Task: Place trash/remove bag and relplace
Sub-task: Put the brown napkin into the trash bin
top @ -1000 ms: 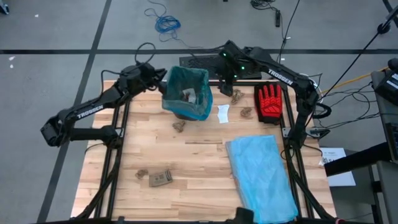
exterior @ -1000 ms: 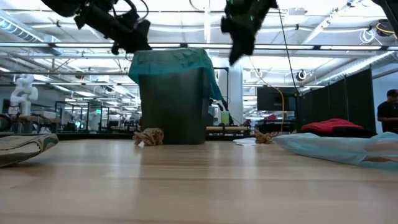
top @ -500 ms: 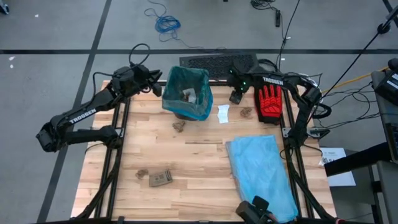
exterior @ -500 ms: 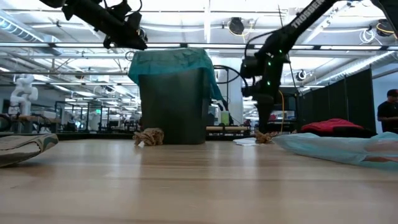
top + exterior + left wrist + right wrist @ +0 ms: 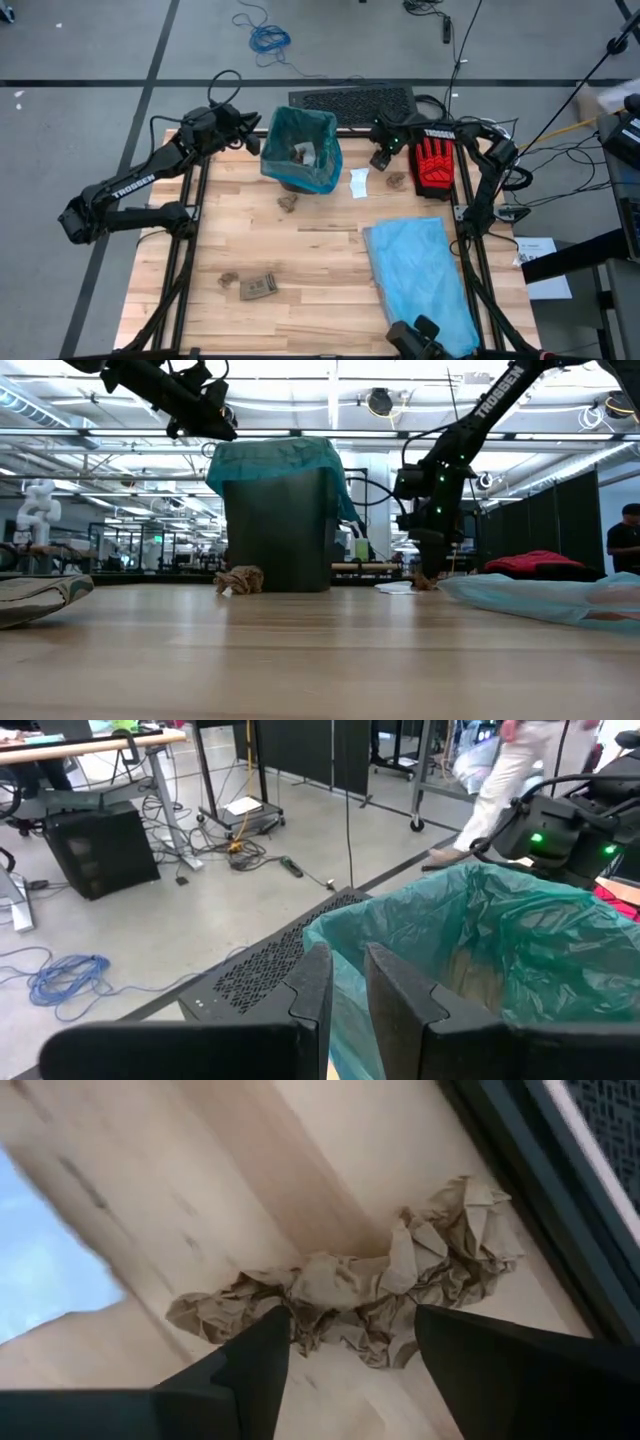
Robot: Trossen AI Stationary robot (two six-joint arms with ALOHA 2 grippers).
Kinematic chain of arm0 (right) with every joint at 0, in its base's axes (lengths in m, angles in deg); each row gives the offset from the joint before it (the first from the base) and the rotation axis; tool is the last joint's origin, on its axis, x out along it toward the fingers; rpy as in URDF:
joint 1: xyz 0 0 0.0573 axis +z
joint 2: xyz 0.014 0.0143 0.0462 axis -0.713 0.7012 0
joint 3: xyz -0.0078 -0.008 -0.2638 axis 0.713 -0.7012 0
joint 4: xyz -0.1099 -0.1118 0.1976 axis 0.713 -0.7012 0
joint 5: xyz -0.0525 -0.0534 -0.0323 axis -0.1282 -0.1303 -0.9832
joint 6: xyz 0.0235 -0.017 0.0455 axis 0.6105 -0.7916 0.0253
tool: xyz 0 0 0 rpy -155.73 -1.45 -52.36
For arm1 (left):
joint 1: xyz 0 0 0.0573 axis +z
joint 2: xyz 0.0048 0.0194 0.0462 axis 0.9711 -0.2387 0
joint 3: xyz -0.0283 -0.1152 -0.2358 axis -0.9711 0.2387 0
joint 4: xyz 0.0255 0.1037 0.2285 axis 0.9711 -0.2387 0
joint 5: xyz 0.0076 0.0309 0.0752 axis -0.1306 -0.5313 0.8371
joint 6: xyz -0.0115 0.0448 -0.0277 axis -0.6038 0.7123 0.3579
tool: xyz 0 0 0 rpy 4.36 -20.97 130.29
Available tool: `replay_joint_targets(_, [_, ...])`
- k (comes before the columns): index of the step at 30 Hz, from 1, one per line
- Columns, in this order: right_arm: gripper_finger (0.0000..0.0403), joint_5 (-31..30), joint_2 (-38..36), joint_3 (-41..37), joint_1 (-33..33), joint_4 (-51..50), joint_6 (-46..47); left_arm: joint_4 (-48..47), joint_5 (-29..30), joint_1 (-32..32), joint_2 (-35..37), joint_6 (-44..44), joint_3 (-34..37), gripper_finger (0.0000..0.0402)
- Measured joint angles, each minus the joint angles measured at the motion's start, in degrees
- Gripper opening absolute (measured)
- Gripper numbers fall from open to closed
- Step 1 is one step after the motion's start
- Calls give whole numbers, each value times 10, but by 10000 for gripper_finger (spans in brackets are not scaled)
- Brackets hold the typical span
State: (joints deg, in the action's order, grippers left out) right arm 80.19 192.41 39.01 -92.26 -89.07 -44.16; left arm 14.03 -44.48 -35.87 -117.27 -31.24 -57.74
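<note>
The right gripper [image 5: 342, 1350] has swung away from the bin and dropped low, fingers spread, straddling a crumpled brown paper wad [image 5: 362, 1295] (left arm drew back slightly).

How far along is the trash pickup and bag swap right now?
Early. Some scraps already lie inside the teal-green plastic liner of the dark bin. The right gripper is open, straddling a crumpled brown paper wad. The left gripper is empty beside the bin. Left: wads on the wooden table, white scrap, tan card, then swapping in the pale blue bag.
</note>
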Motion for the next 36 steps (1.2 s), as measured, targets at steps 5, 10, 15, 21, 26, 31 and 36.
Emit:
replay_joint_targets(5, [156, -2, 18, 0, -13, -2, 9, -3, 0, 0, 0, 0, 0, 62])
replay_joint_targets(10, [55, -2, 34, 2, -6, -10, 2, -14, 0, 0, 0, 0, 0, 62])
replay_joint_targets(15, [12, 2, 23, 0, 10, -27, -2, -15, 1, 0, 0, 12, 0, 61])
replay_joint_targets(21, [3, 8, -43, -1, 15, -37, 2, -10, 1, 0, 0, 14, 0, 61])
replay_joint_targets(26, [1, 8, -135, 0, 16, -29, 7, -9, 1, 0, 0, 14, 0, 61])
replay_joint_targets(31, [1, 68, -229, 0, 37, 29, 10, -10, 4, 0, 0, 13, 0, 61])
replay_joint_targets(36, [0, 100, -291, 0, 95, 141, 17, -11, 4, 0, 0, 9, 0, 61])
